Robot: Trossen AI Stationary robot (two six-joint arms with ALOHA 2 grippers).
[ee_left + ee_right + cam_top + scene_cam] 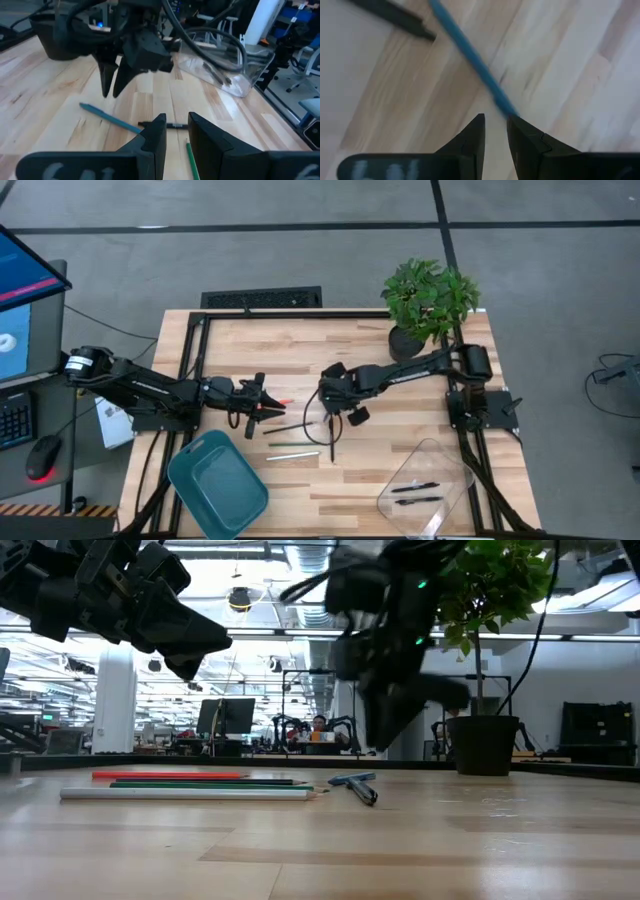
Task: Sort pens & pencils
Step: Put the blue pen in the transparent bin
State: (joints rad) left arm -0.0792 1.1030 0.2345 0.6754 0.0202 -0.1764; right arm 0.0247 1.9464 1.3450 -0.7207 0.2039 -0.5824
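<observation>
The orange pencil is being partly hidden by the narrowly parted, empty left gripper; the right gripper, parted narrowly too, is being held empty over the blue pen.

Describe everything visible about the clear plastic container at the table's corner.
The clear plastic container is a shallow, transparent tray with rounded corners and a raised rim, roughly rectangular. It sits flat but turned at an angle on the light wooden table, near the front corner on the right arm's side. Two dark pens lie side by side on its floor, roughly parallel. Neither arm touches it. In the left wrist view its glossy wall catches reflections.
</observation>
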